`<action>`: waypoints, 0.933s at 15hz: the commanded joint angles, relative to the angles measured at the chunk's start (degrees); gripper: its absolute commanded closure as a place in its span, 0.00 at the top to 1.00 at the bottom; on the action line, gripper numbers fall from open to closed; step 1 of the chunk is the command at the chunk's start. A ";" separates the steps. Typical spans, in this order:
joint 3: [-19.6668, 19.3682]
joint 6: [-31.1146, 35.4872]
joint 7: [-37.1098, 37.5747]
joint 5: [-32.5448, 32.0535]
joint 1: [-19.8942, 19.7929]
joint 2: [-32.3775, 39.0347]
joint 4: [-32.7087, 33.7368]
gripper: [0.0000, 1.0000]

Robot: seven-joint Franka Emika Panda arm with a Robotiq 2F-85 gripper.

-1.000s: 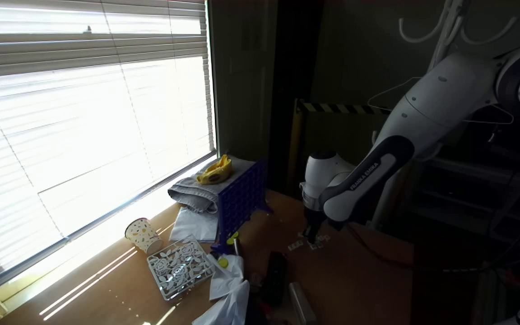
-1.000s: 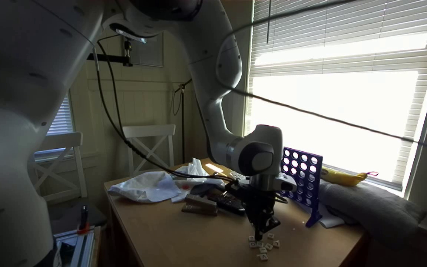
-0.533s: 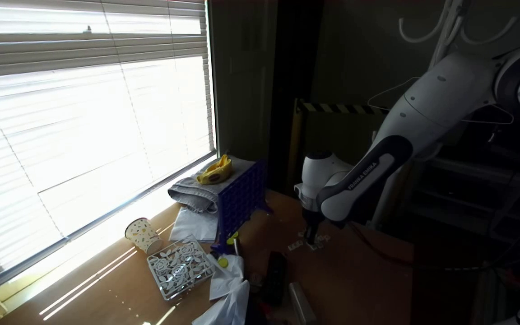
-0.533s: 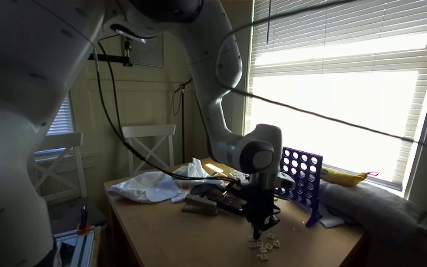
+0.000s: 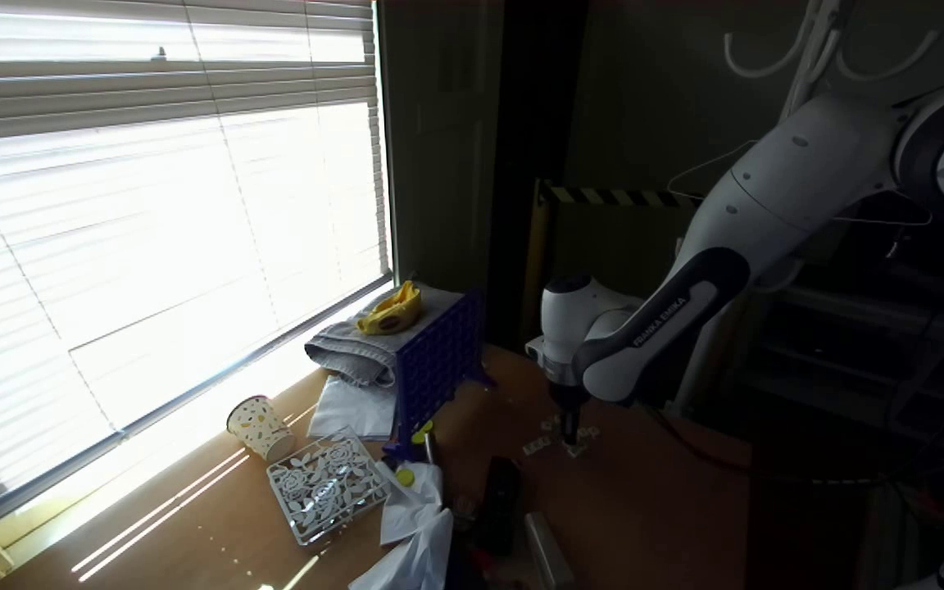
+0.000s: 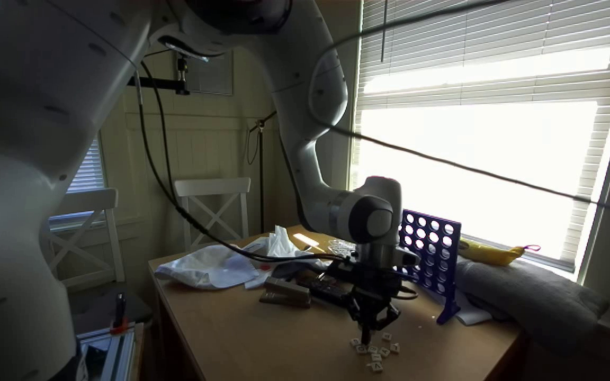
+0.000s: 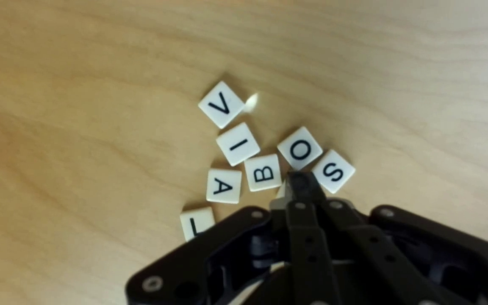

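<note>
Pointing down at the desk with fingers pressed together and, as far as can be seen, empty. Apparently joined so as to make one narrow tip, slim enough to fit among small pieces. Set right at the near corners of the O tile and the S tile, with the B tile just beside; hard to tell for sure whether touching. Partly covering a pale corner, perhaps of another tile, too hidden to name. Leaving readable, thanks to that slim shape, the A tile, the I tile and the V tile, plus most of the L tile, flat and face up in a loose cluster.

Near, in both exterior views, to the purple grid frame, upright on feet, seemingly for steadiness. Beyond the frame, on to the gray towel, folded and perhaps laid as a soft bed for the yellow pouch on top. On the window side of the desk, in an exterior view, also with the openwork trivet, flat just beside the patterned cup and so likely stable without support.
</note>
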 commanded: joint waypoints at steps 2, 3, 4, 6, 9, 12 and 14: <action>-0.26 -0.43 -2.80 -4.30 0.27 2.40 2.46 0.00; -0.16 -0.38 -3.23 -4.76 0.24 2.54 2.69 0.00; -0.05 -0.37 -3.71 -5.15 0.23 2.74 2.94 0.00; 0.09 -0.44 -4.63 -5.80 0.29 3.08 3.36 0.00; 0.31 -0.48 -5.93 -6.76 0.50 3.56 4.03 0.00; 0.39 -0.72 -6.98 -7.60 0.93 3.88 4.62 0.00; 0.50 -0.90 -7.69 -7.97 1.07 4.06 4.84 0.00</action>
